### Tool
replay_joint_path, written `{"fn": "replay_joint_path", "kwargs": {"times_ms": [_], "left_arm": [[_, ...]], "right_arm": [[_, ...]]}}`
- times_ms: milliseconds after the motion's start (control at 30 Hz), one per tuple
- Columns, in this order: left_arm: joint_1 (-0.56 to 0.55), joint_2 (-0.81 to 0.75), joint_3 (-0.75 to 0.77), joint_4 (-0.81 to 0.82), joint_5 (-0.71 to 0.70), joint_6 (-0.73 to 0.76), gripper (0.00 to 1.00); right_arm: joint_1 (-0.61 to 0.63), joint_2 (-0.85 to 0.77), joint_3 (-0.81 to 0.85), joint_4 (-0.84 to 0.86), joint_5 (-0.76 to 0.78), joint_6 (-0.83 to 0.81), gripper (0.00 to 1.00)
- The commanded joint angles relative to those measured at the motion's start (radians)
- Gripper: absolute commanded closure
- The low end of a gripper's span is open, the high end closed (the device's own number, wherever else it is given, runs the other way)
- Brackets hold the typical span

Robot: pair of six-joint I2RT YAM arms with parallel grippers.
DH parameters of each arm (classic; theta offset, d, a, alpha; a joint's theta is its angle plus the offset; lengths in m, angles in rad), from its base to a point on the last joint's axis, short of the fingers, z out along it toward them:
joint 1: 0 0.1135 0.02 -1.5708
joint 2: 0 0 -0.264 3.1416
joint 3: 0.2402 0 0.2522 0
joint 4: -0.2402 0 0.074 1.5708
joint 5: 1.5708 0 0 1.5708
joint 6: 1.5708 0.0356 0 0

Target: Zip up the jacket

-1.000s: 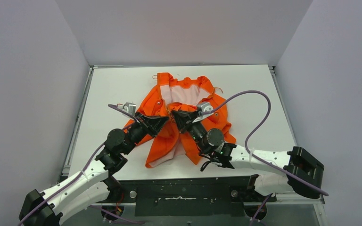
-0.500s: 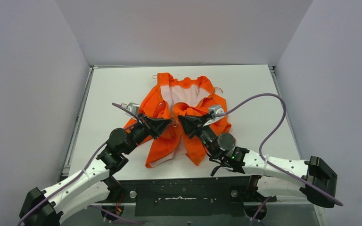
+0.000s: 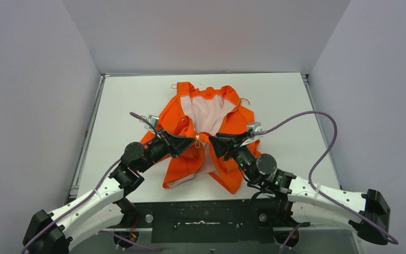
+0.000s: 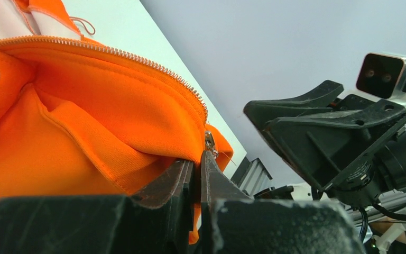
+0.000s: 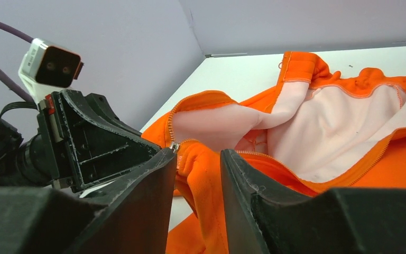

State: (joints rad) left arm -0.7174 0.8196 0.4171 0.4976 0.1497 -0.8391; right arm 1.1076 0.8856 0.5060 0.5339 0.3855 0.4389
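The orange jacket (image 3: pixel 236 123) lies open mid-table, its pale lining (image 3: pixel 207 112) facing up. My left gripper (image 3: pixel 194 142) is shut on the jacket's left front edge, just below the metal zipper slider (image 4: pixel 210 142); zipper teeth (image 4: pixel 137 59) run up from there. My right gripper (image 3: pixel 212 141) faces it from the right and is open. In the right wrist view a loose fold of orange fabric (image 5: pixel 205 174) stands between its fingers (image 5: pixel 243 180), unpinched. The slider (image 5: pixel 175 146) shows just past the left fingertip.
The white table (image 3: pixel 285 100) is walled in by grey panels. A purple cable (image 3: pixel 325 123) loops over the table's right side from the right arm. The left wrist camera (image 5: pixel 50 64) and the right wrist camera (image 4: pixel 386 74) sit well apart.
My right gripper has gone from shut to open, letting go of the jacket's right front edge, and has drawn back to the right and nearer. The left gripper has shifted slightly right, still holding.
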Motion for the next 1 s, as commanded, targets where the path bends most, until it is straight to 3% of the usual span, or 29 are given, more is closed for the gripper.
{"fn": "replay_joint_path", "kwargs": {"times_ms": [0, 367, 533, 700, 967], "left_arm": [[0.014, 0.004, 0.044, 0.031, 0.046, -0.039, 1.00], [0.036, 0.046, 0.046, 0.019, 0.100, -0.079, 1.00], [0.041, 0.045, 0.047, 0.002, 0.111, -0.090, 1.00], [0.049, 0.041, 0.062, -0.046, 0.127, -0.099, 1.00], [0.054, 0.043, 0.055, -0.050, 0.147, -0.121, 1.00]], "right_arm": [[0.005, -0.095, -0.003, -0.096, -0.010, -0.066, 0.60], [0.005, -0.101, 0.125, -0.349, -0.440, -0.524, 0.44], [0.022, -0.083, 0.143, -0.376, -0.521, -0.751, 0.42], [0.076, -0.057, 0.153, -0.416, -0.491, -1.023, 0.39], [0.220, 0.038, 0.151, -0.357, -0.125, -1.336, 0.38]]}}
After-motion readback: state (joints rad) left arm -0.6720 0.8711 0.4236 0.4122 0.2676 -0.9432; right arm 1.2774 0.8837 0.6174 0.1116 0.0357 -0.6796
